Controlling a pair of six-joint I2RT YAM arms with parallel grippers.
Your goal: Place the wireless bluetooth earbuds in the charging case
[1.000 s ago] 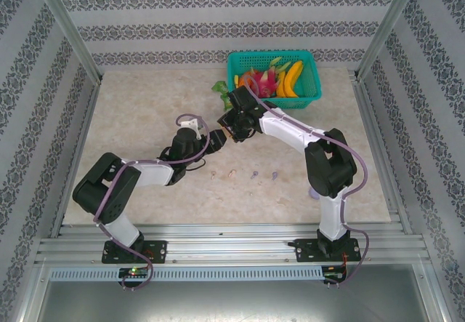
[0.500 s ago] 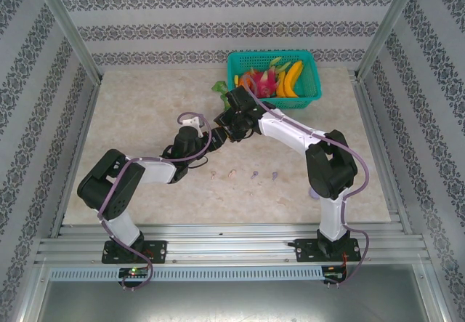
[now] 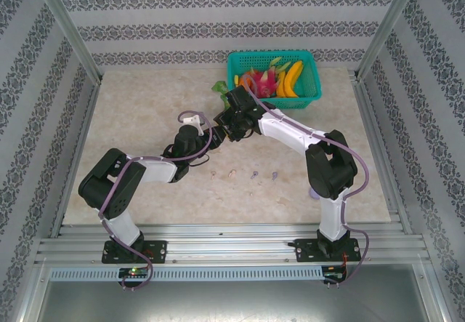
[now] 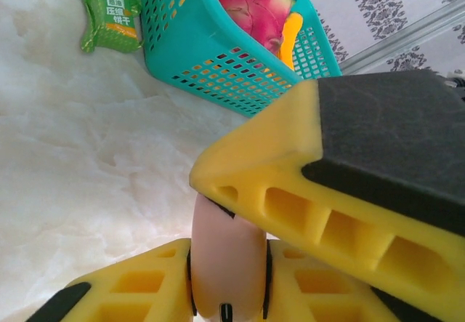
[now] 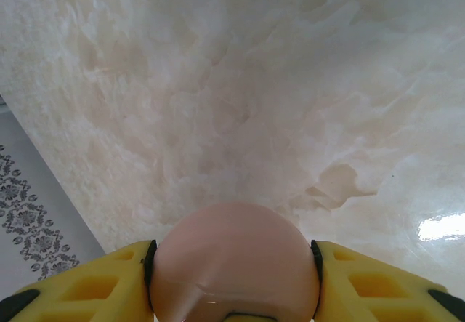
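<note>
The teal basket (image 3: 290, 104), beyond the claws and to their right, holds yellow bananas (image 3: 292, 78) and a pink dragon fruit (image 3: 260, 81). Two green packets lie beside it. Both arms bend inward, their wrists meeting over the counter (image 3: 145, 111). The right claw (image 5: 232, 264) clasps one round pink charging case (image 5: 234, 242) across its width, and the left claw (image 4: 227, 264) pinches its narrow edge tight. Four earbuds (image 3: 254, 174), two pale and two purple, lie in a row nearer the bases than the claws.

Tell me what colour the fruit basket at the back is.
The basket is teal; the left wrist view shows it best.
</note>
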